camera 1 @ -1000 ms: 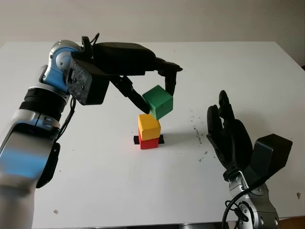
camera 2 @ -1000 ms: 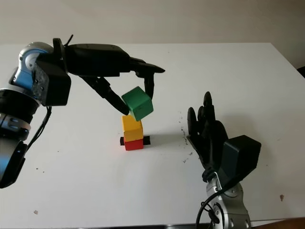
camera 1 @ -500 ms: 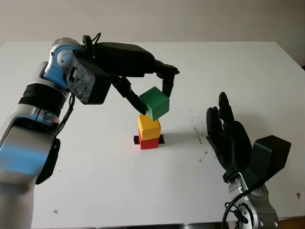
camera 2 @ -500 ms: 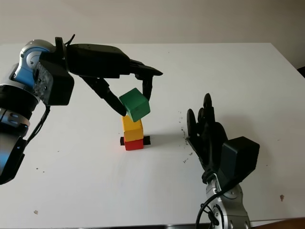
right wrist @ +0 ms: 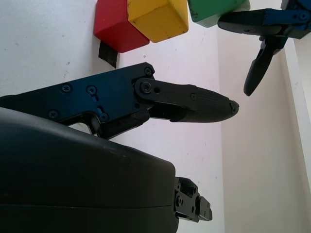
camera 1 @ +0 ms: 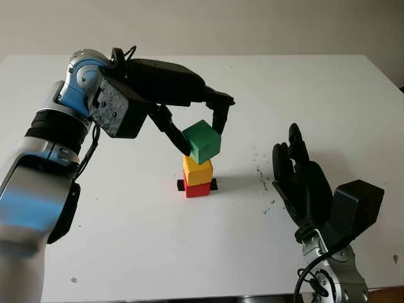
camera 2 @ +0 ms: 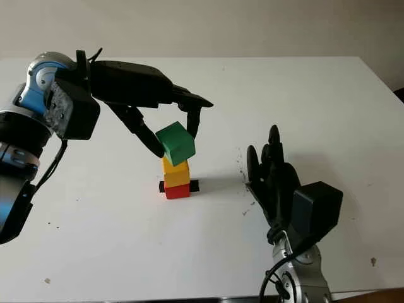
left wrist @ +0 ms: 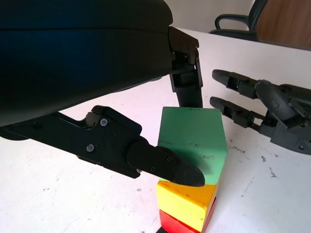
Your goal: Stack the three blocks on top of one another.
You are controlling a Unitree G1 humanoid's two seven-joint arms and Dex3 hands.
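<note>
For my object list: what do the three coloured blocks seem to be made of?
All look like painted wood, probably. The yellow cube block shows scuffed, worn paint. The green cube block, held by the left hand, is matte with small marks. The red cube block looks smooth and evenly coloured.

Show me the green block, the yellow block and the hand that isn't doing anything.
green block (camera 1: pixel 203 141), left eye view, its front face.
yellow block (camera 1: pixel 197 171), left eye view, its front face.
right hand (camera 1: pixel 303 183), left eye view, its palm.
</note>
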